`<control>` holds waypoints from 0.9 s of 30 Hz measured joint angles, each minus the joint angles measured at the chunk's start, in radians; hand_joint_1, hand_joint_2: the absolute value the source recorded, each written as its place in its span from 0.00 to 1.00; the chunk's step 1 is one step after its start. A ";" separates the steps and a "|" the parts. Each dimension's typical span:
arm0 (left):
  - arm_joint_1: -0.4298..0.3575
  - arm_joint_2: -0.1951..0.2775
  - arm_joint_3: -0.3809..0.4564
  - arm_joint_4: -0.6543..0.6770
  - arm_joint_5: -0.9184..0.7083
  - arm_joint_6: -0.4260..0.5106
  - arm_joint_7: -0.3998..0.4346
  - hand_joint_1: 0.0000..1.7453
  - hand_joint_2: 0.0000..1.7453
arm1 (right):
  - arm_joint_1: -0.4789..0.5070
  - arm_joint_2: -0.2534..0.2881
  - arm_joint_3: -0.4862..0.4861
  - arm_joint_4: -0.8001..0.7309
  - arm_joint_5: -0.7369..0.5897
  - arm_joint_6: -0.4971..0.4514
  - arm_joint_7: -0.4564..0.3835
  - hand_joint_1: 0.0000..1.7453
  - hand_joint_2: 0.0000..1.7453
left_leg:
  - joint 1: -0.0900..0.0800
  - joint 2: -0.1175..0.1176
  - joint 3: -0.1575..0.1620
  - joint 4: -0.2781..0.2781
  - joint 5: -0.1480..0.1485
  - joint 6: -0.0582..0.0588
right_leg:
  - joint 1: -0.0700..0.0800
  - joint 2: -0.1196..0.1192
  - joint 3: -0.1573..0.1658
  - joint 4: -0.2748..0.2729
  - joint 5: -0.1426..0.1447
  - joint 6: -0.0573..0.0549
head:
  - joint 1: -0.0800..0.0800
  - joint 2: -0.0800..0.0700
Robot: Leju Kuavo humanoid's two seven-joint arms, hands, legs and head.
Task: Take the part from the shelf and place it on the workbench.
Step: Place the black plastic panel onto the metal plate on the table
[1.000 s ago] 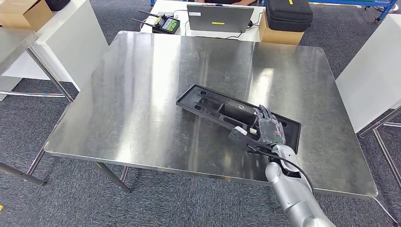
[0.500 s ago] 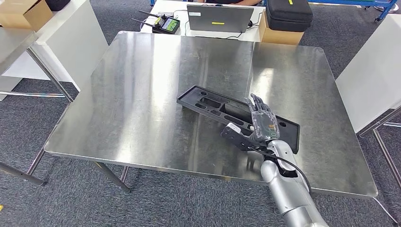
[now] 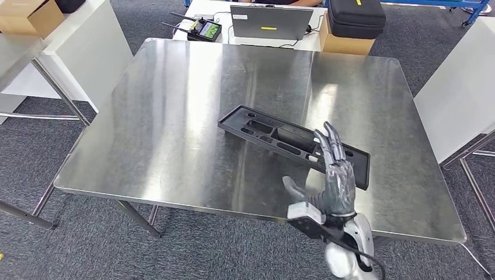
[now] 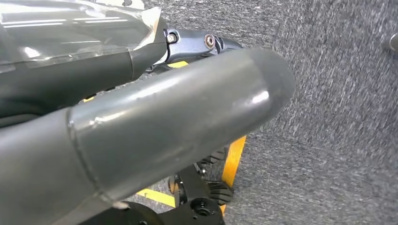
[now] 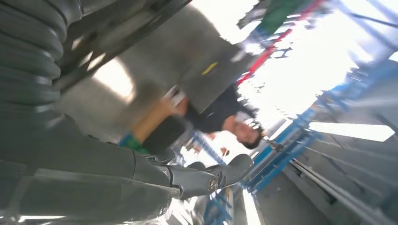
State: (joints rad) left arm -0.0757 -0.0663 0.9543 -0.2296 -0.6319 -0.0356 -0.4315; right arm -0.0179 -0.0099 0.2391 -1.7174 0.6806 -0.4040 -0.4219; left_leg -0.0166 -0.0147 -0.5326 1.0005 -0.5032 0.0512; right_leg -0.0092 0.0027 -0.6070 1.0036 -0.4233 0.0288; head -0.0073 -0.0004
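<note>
The workbench [image 3: 175, 146] is a steel-topped table that fills the middle of the head view. The part [image 3: 274, 140], a long black moulded panel with rectangular recesses, lies flat on the workbench surface, right of centre, running diagonally from the middle of the top toward the near right edge.

The right hand [image 3: 333, 181] is raised above the near right edge of the workbench, in front of the near end of the part. Its fingers [image 3: 330, 143] are straight and spread apart, pointing up and away from the robot, with the thumb held out to the side. The hand grips nothing and appears clear of the part, though the fingertips overlap the part in the head view. In the right wrist view the right hand [image 5: 84, 159] appears fairly sharp against a blurred background, with fingers extended.

The left hand [image 4: 141, 126] appears in the left wrist view, close to the camera over grey carpet [image 4: 338, 117]. Its thick thumb blocks the fingers, so whether they are spread or closed cannot be determined.

Beyond the workbench, a laptop [image 3: 271, 22], a handheld controller [image 3: 204, 29] and a black case [image 3: 356, 16] rest on a white table [image 3: 210, 11].
</note>
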 joint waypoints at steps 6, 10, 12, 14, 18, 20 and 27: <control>0.000 -0.002 0.041 0.000 0.022 0.023 0.004 0.00 0.00 | 0.141 0.045 0.022 -0.112 -0.391 0.097 -0.207 0.00 0.75 | 0.000 0.002 0.004 0.000 -0.003 -0.002 | 0.000 0.002 0.000 0.000 -0.002 0.000 | 0.000 0.000; 0.000 -0.007 0.073 0.000 0.051 0.038 0.004 0.00 0.00 | 0.157 0.074 0.043 -0.100 -0.474 0.160 -0.244 0.00 0.00 | 0.000 0.005 0.005 0.000 -0.003 -0.002 | 0.000 0.003 0.000 0.000 -0.002 0.000 | 0.000 0.000; 0.000 -0.011 0.091 0.000 0.067 0.045 0.003 0.00 0.00 | 0.149 0.089 0.060 -0.072 -0.478 0.183 -0.246 0.00 0.00 | 0.001 0.006 0.005 0.000 -0.003 -0.002 | 0.000 0.004 0.000 0.000 -0.002 0.000 | 0.000 0.000; 0.000 -0.015 0.110 0.000 0.084 0.057 0.006 0.00 0.00 | 0.139 0.104 0.078 -0.040 -0.478 0.200 -0.247 0.00 0.00 | 0.001 0.006 0.005 0.000 -0.003 -0.002 | 0.000 0.004 0.000 0.000 -0.002 0.000 | 0.000 0.000; -0.001 -0.019 0.150 0.000 0.120 0.073 0.027 0.00 0.00 | 0.110 0.129 0.110 0.016 -0.472 0.224 -0.249 0.00 0.00 | -0.001 0.006 0.006 0.002 -0.001 0.009 | -0.008 0.006 0.005 -0.006 0.004 0.007 | 0.000 0.000; -0.001 -0.022 0.167 0.000 0.132 0.077 0.037 0.00 0.00 | 0.101 0.138 0.124 0.032 -0.457 0.224 -0.250 0.00 0.00 | 0.007 0.009 0.013 -0.012 0.011 0.016 | -0.005 0.005 -0.002 0.007 -0.005 0.009 | 0.000 0.000; -0.002 -0.029 0.205 0.000 0.150 0.081 0.057 0.00 0.00 | 0.100 0.143 0.143 0.069 -0.416 0.193 -0.233 0.00 0.00 | 0.021 0.018 0.017 -0.024 0.021 0.017 | -0.014 0.001 -0.096 0.244 -0.104 0.017 | 0.003 0.000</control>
State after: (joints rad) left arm -0.0775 -0.0956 1.1597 -0.2296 -0.4822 0.0456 -0.3749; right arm 0.0823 0.1328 0.3821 -1.6482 0.2650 -0.2109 -0.6549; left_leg 0.0044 0.0028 -0.5158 0.9764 -0.4820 0.0686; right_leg -0.0235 0.0042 -0.7027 1.2474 -0.5272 0.0457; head -0.0043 -0.0004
